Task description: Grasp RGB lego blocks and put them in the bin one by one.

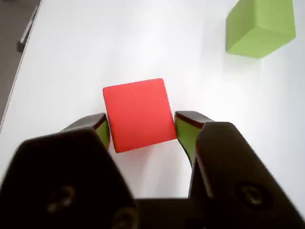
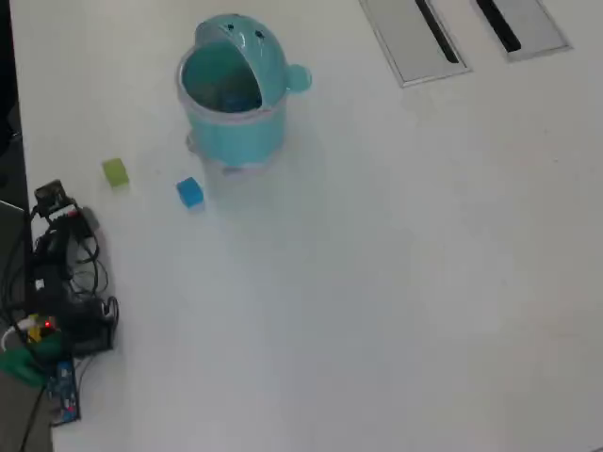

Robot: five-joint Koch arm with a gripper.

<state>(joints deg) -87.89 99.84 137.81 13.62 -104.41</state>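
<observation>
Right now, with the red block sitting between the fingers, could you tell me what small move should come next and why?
Probably lift the gripper: in the wrist view the red block sits on the table between the closed jaws, a finger on each side, not yet lifted.

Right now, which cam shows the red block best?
The wrist view: the red block fills the centre, sitting on the table between the pincer's two tips. In the overhead view I can't find it; the arm at the left edge seems to cover that spot. Only the green and blue blocks show there.
</observation>
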